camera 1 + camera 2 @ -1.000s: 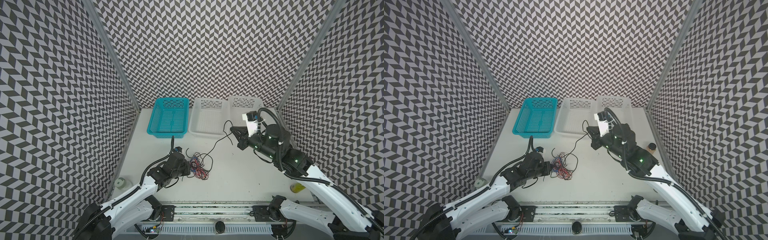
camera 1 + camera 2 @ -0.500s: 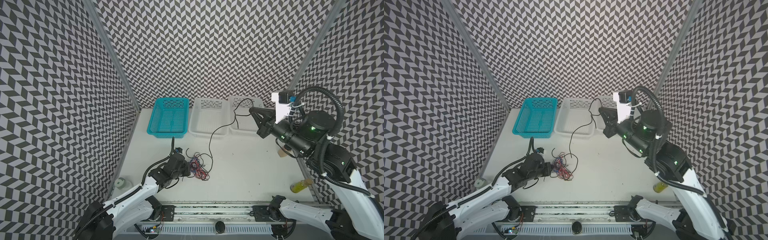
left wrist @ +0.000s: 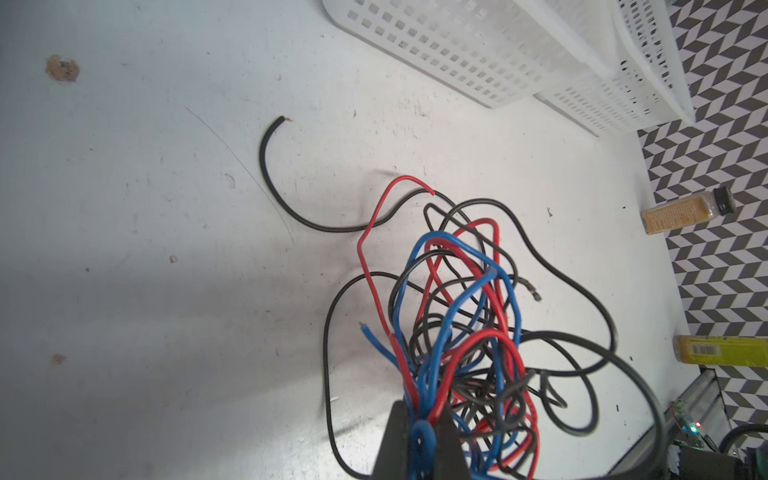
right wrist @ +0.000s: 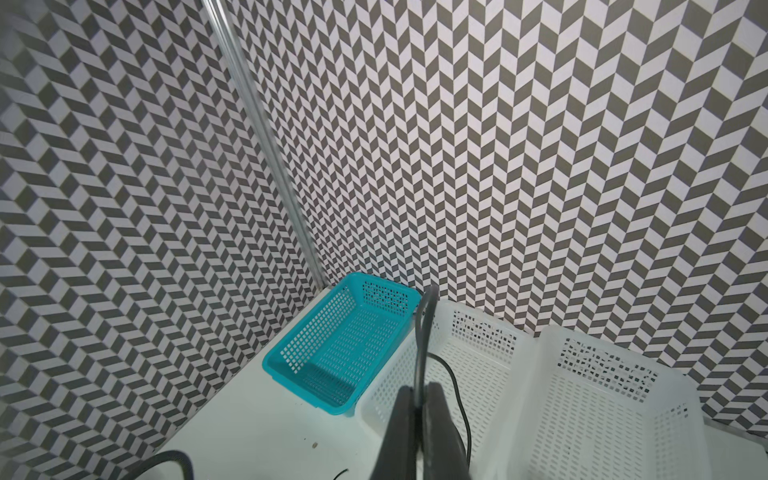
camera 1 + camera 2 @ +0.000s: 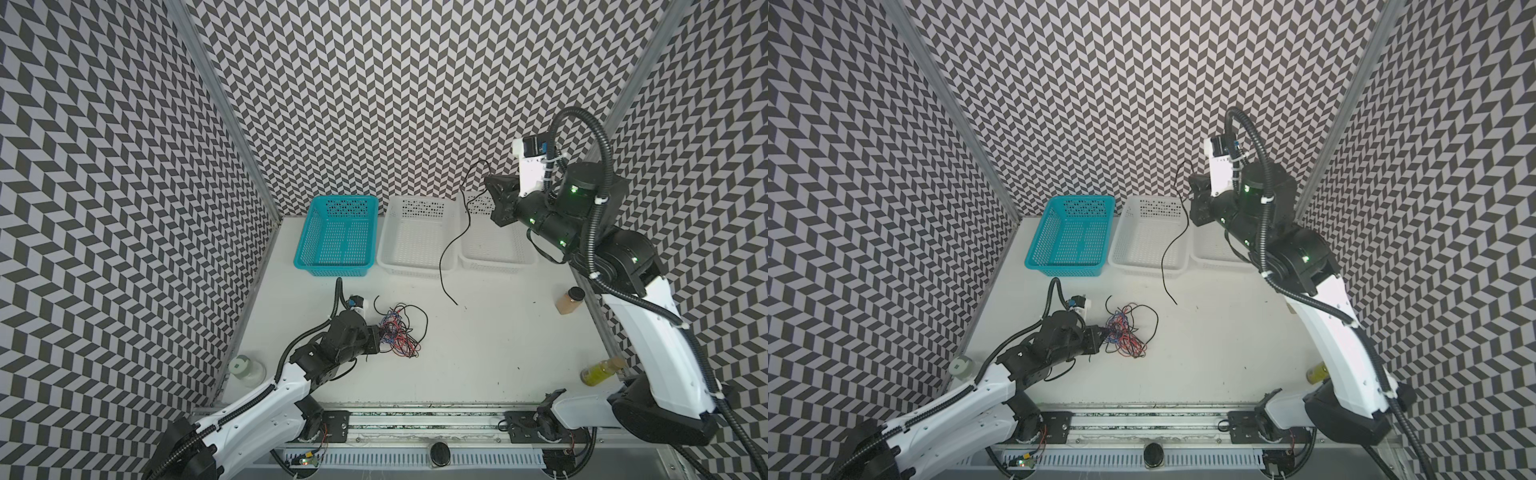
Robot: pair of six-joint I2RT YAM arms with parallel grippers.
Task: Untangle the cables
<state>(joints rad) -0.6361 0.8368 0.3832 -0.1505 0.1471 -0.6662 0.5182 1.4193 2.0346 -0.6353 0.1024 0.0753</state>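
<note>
We find the left jaws clamped shut on the tangle of thin red, blue and black cables (image 5: 398, 334) lying on the white bench (image 5: 490, 357). The right jaws, raised, pinch one thin black cable (image 4: 420, 340) dangling over the white perforated plastic baskets (image 5: 415, 266).

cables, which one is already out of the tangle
The lone black cable, pinched in the right gripper, raised high and dangling by itself. All the others, red, blue and black, lie bunched in the pile that the left gripper grips.
</note>
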